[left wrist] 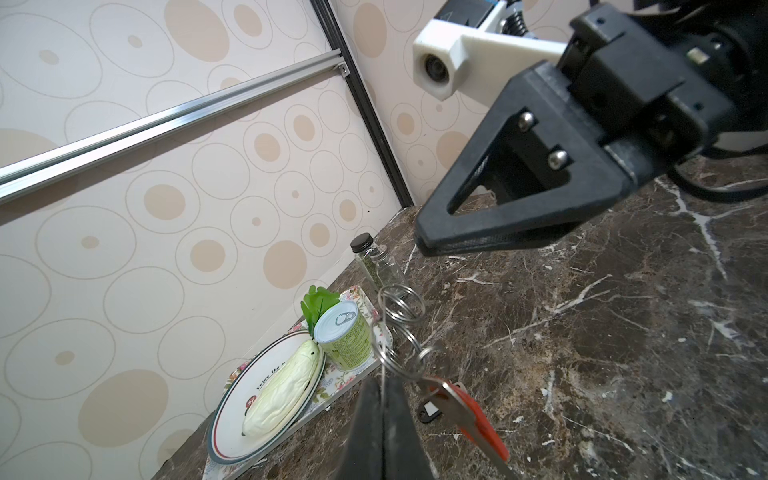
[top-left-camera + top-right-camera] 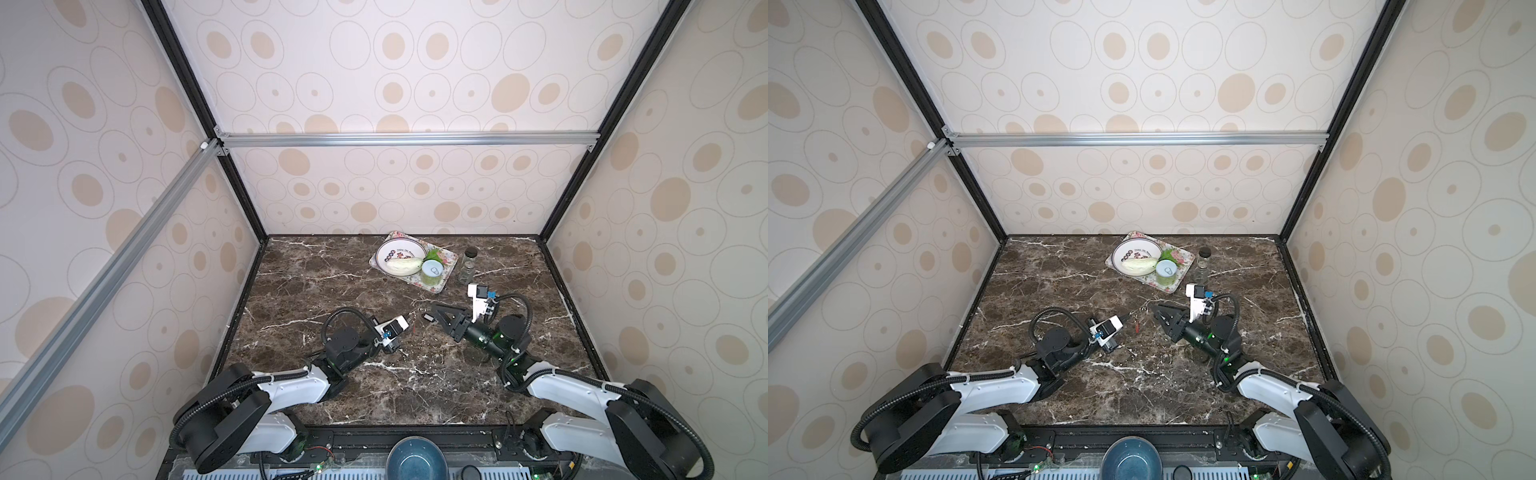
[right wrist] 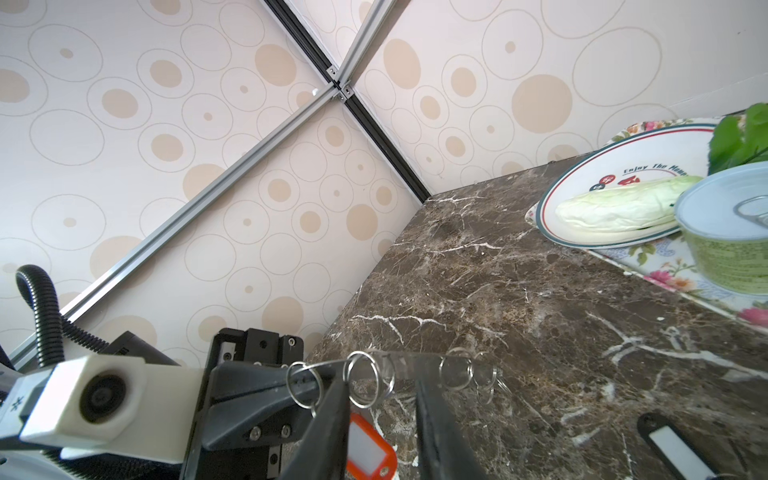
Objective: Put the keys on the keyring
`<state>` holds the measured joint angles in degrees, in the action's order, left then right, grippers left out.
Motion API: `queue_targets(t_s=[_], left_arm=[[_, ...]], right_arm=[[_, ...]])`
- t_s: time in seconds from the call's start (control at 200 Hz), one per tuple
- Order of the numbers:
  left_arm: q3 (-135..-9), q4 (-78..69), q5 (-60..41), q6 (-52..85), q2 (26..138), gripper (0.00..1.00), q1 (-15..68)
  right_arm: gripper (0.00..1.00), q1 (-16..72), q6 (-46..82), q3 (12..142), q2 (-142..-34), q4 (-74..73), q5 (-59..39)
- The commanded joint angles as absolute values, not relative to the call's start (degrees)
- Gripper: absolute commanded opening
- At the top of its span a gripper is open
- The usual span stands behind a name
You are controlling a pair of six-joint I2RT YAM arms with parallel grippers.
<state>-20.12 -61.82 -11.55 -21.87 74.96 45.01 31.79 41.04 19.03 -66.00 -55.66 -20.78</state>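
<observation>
— Left wrist view: your left gripper (image 1: pixel 384 388) is pinched tight on a thin wire of the keyring (image 1: pixel 392 332). From this angle the keyring shows as a run of small linked wire rings rising from the fingertips.

— And the keys, where do you have them?

— Your red-tagged key (image 1: pixel 465 415) hangs from the ring nearest the left gripper, just beside its tips. Of the black-tagged key (image 1: pixel 430 413) you see only the black tag with its white label. It lies flat on the marble table (image 1: pixel 623 332) near the left gripper, on the side toward your other arm and off the rings.

— How does your right gripper stand?

— Your right gripper (image 3: pixel 380 388) faces the left gripper almost tip to tip in both top views. Its jaws stand a little apart, a narrow gap. In the right wrist view the rings are strung across just past its fingertips. Whether a finger touches a ring I cannot tell.

— Anything else near you?

— Your floral tray (image 2: pixel 449 269), carrying a plate and a can, sits well apart from the left gripper.
</observation>
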Motion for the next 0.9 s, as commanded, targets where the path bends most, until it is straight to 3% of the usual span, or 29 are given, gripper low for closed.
queue_targets(t_s=[0.0,0.225,0.89], left_arm=[[-20.7,-63.3,-12.6,-22.1,74.1,0.00,45.1],[-20.7,-63.2,-13.4,-21.7,73.4,0.00,45.1],[-20.7,-62.9,-13.8,-21.6,72.9,0.00,45.1]], right_arm=[[0.30,31.8,40.3,19.1,-64.2,-54.5,-20.4],[0.28,31.9,40.8,21.2,-65.7,-55.3,-26.1],[0.23,31.9,44.1,22.5,-71.3,-61.0,-28.4]])
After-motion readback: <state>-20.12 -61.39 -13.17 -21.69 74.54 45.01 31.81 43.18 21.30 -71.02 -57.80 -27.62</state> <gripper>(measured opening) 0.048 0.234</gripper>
